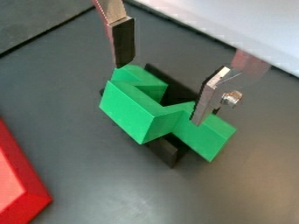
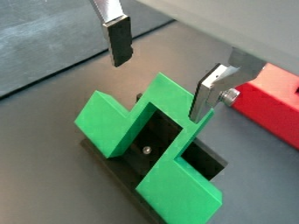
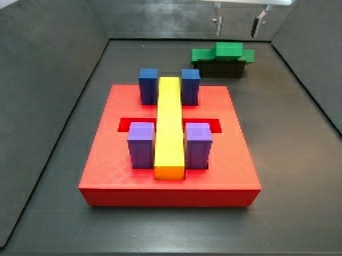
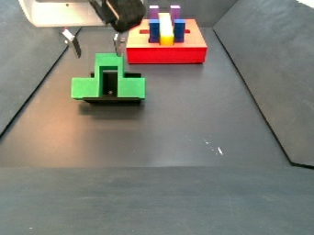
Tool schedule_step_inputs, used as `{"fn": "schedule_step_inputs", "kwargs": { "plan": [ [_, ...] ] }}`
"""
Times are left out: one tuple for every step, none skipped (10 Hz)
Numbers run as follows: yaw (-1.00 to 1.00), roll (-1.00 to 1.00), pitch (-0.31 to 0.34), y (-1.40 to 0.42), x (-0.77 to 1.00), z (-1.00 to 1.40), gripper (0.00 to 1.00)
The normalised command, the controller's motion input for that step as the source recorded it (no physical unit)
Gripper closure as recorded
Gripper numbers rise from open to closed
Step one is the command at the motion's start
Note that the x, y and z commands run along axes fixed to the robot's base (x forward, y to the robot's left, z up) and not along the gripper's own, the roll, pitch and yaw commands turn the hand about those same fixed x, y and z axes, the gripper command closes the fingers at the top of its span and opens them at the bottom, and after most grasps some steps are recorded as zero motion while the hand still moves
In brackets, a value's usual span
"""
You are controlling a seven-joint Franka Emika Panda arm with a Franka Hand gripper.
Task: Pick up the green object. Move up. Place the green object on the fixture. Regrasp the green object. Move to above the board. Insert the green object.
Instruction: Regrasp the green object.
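Note:
The green object (image 1: 146,109) is a bright green U-shaped piece resting on the fixture (image 1: 172,152), a low dark block. Both also show in the side views, the green object (image 3: 221,52) (image 4: 108,84) on top of the fixture (image 3: 222,68) (image 4: 113,100). My gripper (image 1: 165,86) (image 2: 162,83) is open and empty, just above the piece. One finger hangs over its notch side and the other by its far arm. In the side views the gripper (image 3: 241,22) (image 4: 95,41) hangs directly over the piece. The red board (image 3: 167,170) lies apart from it.
The board carries a long yellow bar (image 3: 168,125), two blue blocks (image 3: 148,85) and two purple blocks (image 3: 140,145). A corner of the board shows in a wrist view (image 2: 274,101). Grey walls enclose the dark floor (image 4: 185,138).

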Motion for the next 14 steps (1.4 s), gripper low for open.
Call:
{"fn": "schedule_step_inputs", "kwargs": {
  "plan": [
    [0.03, 1.0, 0.063, -0.19, 0.0, 0.0, 0.0],
    [0.0, 1.0, 0.077, -0.16, 0.0, 0.01, 0.0],
    [0.0, 1.0, 0.077, -0.16, 0.0, 0.02, 0.0],
    [0.0, 1.0, 0.069, -0.15, 0.0, 0.0, 0.0],
    [0.0, 1.0, 0.069, -0.15, 0.0, 0.0, 0.0],
    [0.0, 1.0, 0.086, -0.14, 0.0, 0.0, 0.0],
    [0.0, 1.0, 0.117, -0.16, -0.05, 0.01, 0.0],
    [0.0, 1.0, 0.134, -0.2, -0.12, 0.0, 0.0],
    [0.0, 1.0, 0.089, -0.26, -0.14, 0.0, 0.0],
    [0.0, 1.0, 0.0, -0.44, -0.11, -0.11, 0.0],
    [0.0, 0.97, 0.0, -0.46, -0.1, -0.12, 0.0],
    [0.0, 0.99, 0.0, -0.45, -0.11, -0.11, 0.0],
    [0.0, 1.0, 0.0, -0.4, -0.14, -0.11, 0.0],
    [0.0, 0.92, 0.0, -0.37, -0.11, -0.1, 0.0]
  ]
}}
